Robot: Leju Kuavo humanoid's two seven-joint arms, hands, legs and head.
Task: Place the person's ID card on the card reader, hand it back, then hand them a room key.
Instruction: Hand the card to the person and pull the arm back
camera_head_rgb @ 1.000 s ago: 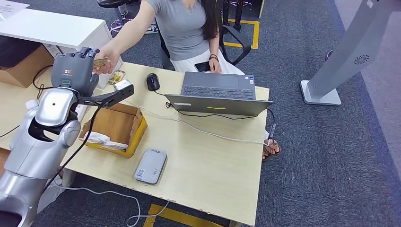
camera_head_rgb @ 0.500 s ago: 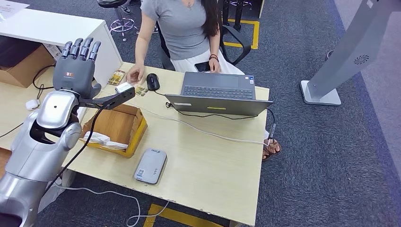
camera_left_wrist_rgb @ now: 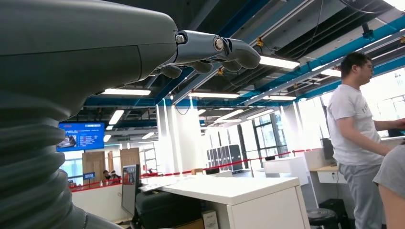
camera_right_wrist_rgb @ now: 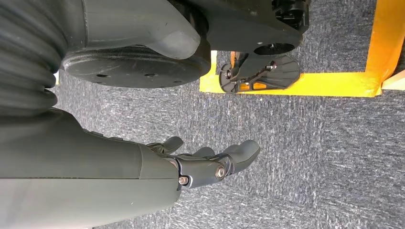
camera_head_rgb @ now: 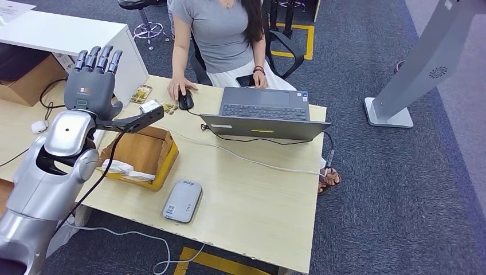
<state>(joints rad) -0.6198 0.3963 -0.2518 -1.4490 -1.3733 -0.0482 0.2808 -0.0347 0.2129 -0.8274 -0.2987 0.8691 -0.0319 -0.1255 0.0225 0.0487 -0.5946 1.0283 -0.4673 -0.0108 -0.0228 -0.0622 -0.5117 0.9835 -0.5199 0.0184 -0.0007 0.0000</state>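
R robot hand (camera_right_wrist_rgb: 210,164) hangs at the robot's side above grey carpet, fingers loosely apart and holding nothing; it is well away from the bench (camera_head_rgb: 252,195). Nearest item on the bench is the card reader (camera_head_rgb: 182,200), a flat grey unit at the near edge, long axis running roughly near-to-far, with no card on it. Just beyond and to its left sits an open cardboard box (camera_head_rgb: 137,152). The L robot hand (camera_head_rgb: 91,80) is raised above the bench's far-left corner, fingers up, spread and empty. Small flat gold-coloured items (camera_head_rgb: 169,107) lie on the bench beyond and to the right of that hand, just beside the mouse (camera_head_rgb: 184,99); a second gold pack (camera_head_rgb: 142,93) lies nearer the hand. Res. too low to tell which, if any, is the ID card or a room key. The person's hand (camera_head_rgb: 181,87) rests on the mouse. Judgement: L arm is far nearer to these items and to the person, so it is the likely working arm; the next reach would go down and to the right. The head view gives bench layout; the L wrist view looks out at ceiling lights and a standing bystander (camera_left_wrist_rgb: 356,124), and confirms the L robot hand (camera_left_wrist_rgb: 210,50) carries nothing.
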